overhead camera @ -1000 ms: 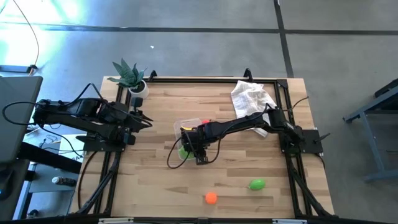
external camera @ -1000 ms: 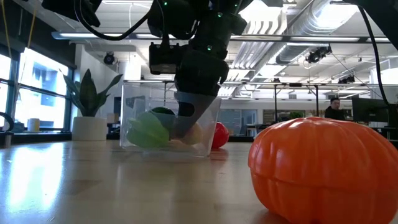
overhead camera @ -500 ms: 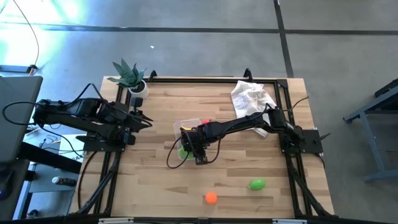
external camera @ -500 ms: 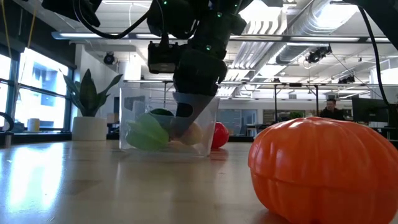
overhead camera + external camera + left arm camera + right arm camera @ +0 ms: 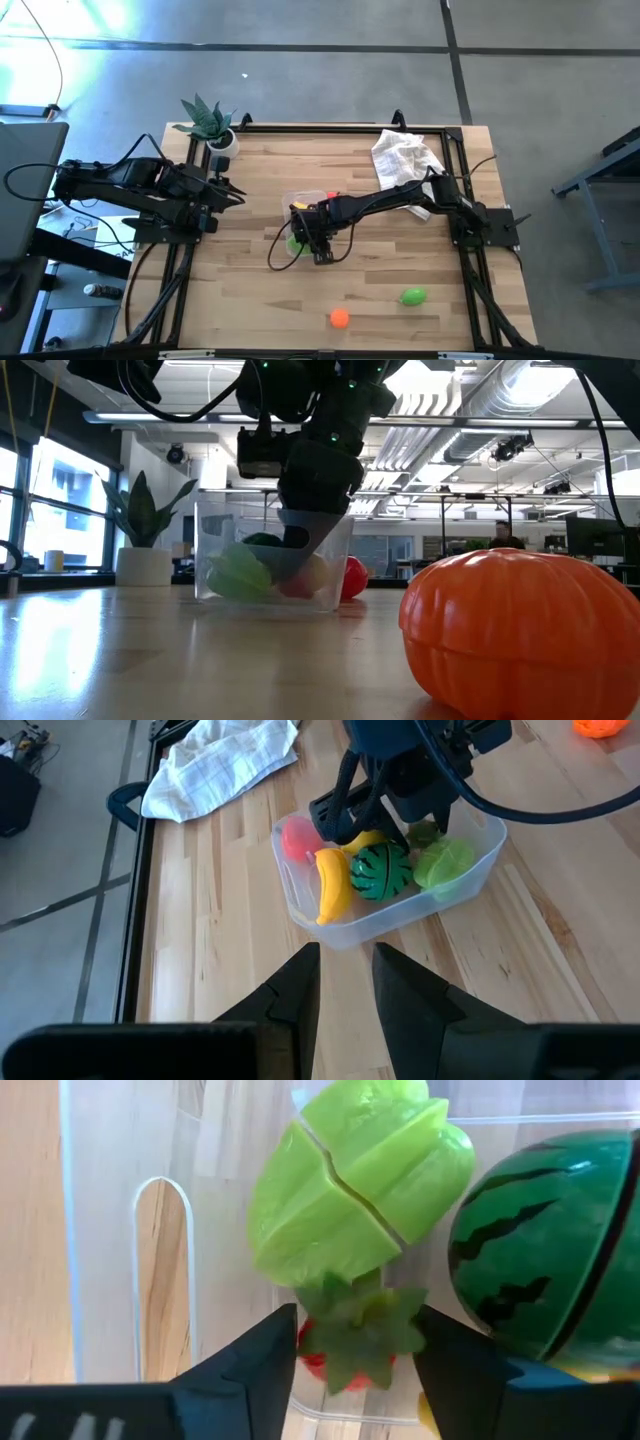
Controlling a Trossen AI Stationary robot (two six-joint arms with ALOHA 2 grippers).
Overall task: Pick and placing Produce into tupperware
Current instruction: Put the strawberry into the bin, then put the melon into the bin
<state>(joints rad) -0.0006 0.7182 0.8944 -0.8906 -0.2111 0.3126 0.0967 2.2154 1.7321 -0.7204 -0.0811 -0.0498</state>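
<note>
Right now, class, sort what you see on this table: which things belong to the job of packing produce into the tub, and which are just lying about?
Part of the job:
tupperware
banana
watermelon
light green piece
strawberry between the fingers of the right gripper
orange and green piece, still outside

Lying about:
potted plant
white cloth

We see the tub (image 5: 300, 205) mid-table holding banana (image 5: 334, 885), watermelon (image 5: 380, 872) and more; right gripper (image 5: 318, 240) reaches into it. Cloth (image 5: 405, 155) lies behind, plant (image 5: 208, 122) far-left.
</note>
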